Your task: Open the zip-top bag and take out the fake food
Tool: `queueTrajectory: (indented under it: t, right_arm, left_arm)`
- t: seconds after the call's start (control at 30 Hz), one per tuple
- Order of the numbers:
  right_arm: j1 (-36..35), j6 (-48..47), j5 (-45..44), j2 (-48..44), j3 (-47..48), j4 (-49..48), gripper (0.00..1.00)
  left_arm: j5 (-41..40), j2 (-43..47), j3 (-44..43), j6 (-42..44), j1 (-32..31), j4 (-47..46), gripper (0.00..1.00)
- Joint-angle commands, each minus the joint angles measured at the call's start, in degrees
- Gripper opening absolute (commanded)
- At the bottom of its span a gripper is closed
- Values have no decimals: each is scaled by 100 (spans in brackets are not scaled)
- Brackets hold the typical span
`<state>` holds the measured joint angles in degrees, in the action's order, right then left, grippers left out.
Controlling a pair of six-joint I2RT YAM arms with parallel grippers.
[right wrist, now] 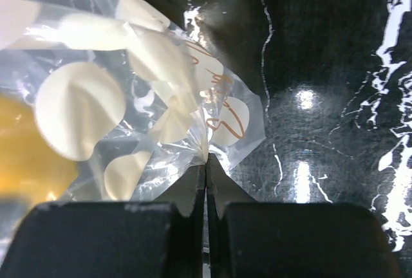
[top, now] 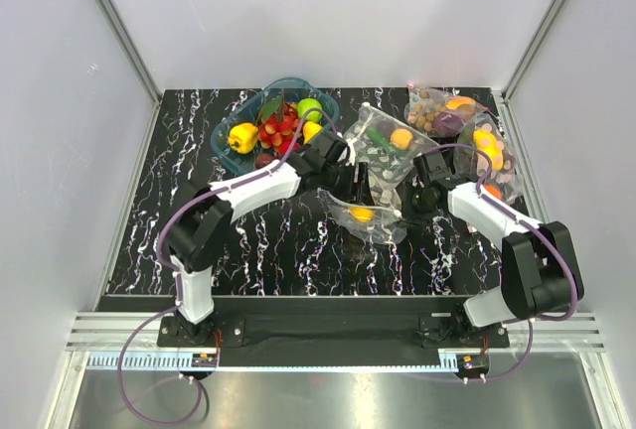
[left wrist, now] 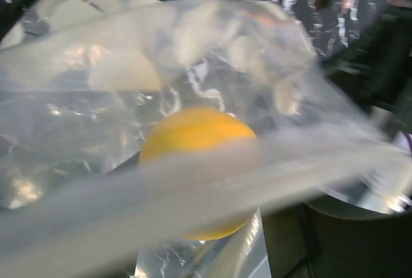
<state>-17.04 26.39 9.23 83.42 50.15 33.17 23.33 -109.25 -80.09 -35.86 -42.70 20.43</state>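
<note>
The zip-top bag point(top: 376, 224), clear with white dots, lies at the middle of the table with a small yellow-orange fruit point(top: 361, 214) inside. My right gripper point(right wrist: 206, 159) is shut on a corner of the bag point(right wrist: 161, 98). My left gripper point(top: 360, 191) reaches into the bag's far side from above. In the left wrist view the fruit point(left wrist: 196, 133) sits right in front of the camera. A blurred band of bag plastic point(left wrist: 77, 117) crosses that view and hides the fingers. A yellow pepper point(top: 242, 137), a red berry cluster point(top: 278, 129) and a dark plum point(top: 263, 159) lie in the blue tub point(top: 227, 151).
The tub also holds a lime-green apple point(top: 310, 108). Behind the bag lies a second dotted bag point(top: 383, 146) with a green and an orange piece. A small bag of brown balls point(top: 429, 109) and another filled bag point(top: 489, 156) sit at the back right.
</note>
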Motion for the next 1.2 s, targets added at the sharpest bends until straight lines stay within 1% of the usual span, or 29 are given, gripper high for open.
queueTrajectory:
  t: [0.0,0.2,0.57,0.73,0.87,1.0,1.07,1.17]
  right_arm:
    - [-10,-82,-317,34,188,155,0]
    - [-10,-143,-370,148,188,137,0]
    - [-10,-143,-256,131,144,102,0]
    - [-10,-152,-299,148,170,120,0]
    - [-10,-152,-291,201,197,128,0]
    - [-10,-152,-247,280,232,85,0]
    - [-10,-152,-247,280,258,85,0]
    - [-10,-143,-255,289,320,111,0]
  left_arm:
    - [268,405,-225,26,25,14,25]
    - [356,589,-559,-26,95,102,25]
    - [637,598,-1078,-325,200,-214,26]
    - [944,844,-886,-694,314,-635,26]
    - [1138,1002,-955,-905,367,-750,26]
    - [1428,1090,-1008,-888,411,-795,26]
    - [1534,1204,-895,-853,403,-786,26]
    - [1595,1519,-824,-722,473,-865,26]
